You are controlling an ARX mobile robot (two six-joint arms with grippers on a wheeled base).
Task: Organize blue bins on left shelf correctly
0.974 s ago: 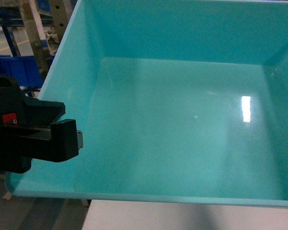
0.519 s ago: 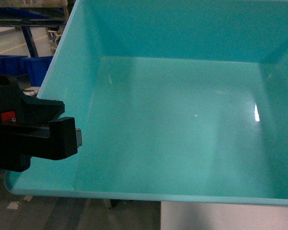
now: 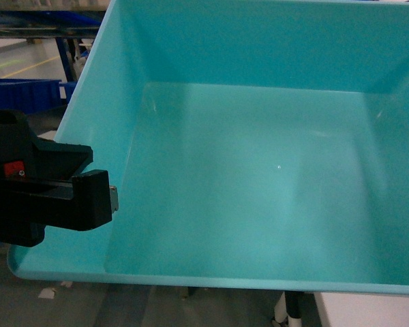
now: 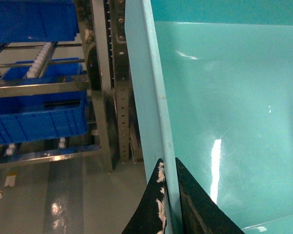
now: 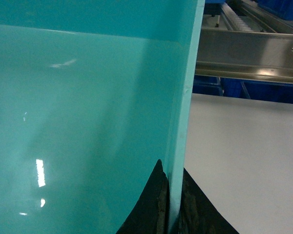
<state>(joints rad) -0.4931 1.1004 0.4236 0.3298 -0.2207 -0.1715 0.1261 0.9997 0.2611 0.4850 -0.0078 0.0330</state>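
An empty turquoise blue bin fills the head view, held up off the floor. My left gripper is shut on the bin's left wall, one finger inside and one outside. My right gripper is shut on the bin's right wall in the same way; it is out of the head view. The left shelf, a steel flow rack with white rollers, stands to the left of the bin in the left wrist view.
Dark blue crates sit on the rack's rails, another one above. A grey tabletop lies under the bin's right side, with a steel rail behind it. Bare concrete floor lies below the rack.
The background behind the bin has slid to the right in the head view, and the white surface under the front rim has moved off right. Both grips are unchanged.
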